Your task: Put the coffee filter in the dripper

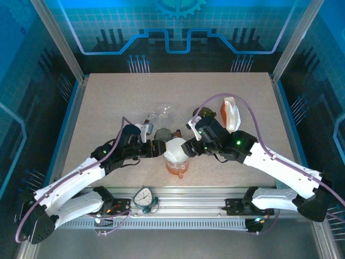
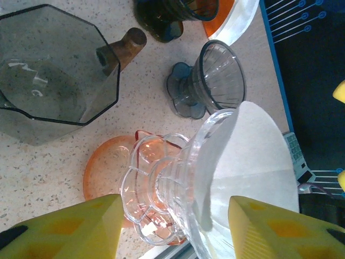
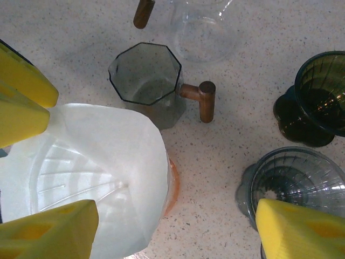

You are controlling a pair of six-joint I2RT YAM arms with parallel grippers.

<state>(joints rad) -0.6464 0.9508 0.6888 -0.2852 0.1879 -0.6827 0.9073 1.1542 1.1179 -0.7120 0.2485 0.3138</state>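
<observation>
The right claw (image 3: pixel 177 216) is held wide open, one finger over the rim of the clear dripper (image 2: pixel 161 183) and the other over a grey dripper (image 3: pixel 296 183) beside it; nothing is gripped. The left claw (image 2: pixel 175 204) is set with its fingers apart and the clear dripper between them. Whether the pads actually press on the dripper cannot be told.

The coffee filter (image 3: pixel 108 156) is seen inside the clear dripper, which is stood on an orange base (image 2: pixel 105 167) near the middle of the tabletop (image 1: pixel 108 108). One flat side of the paper is raised above the rim, so the filter is judged to be in but not fully seated. The placing step is taken to be nearly done. A light push to settle the paper against the ribbed wall is probably called for next. A clean withdrawal that does not drag the paper out or tip the stack is then needed.

Both arms are reached inward from their bases at the near edge, forearms low over the tabletop, and the claws are brought face to face across the dripper. An octagonal grey cup (image 3: pixel 145 75) with a wooden handle is stood just beyond.
</observation>
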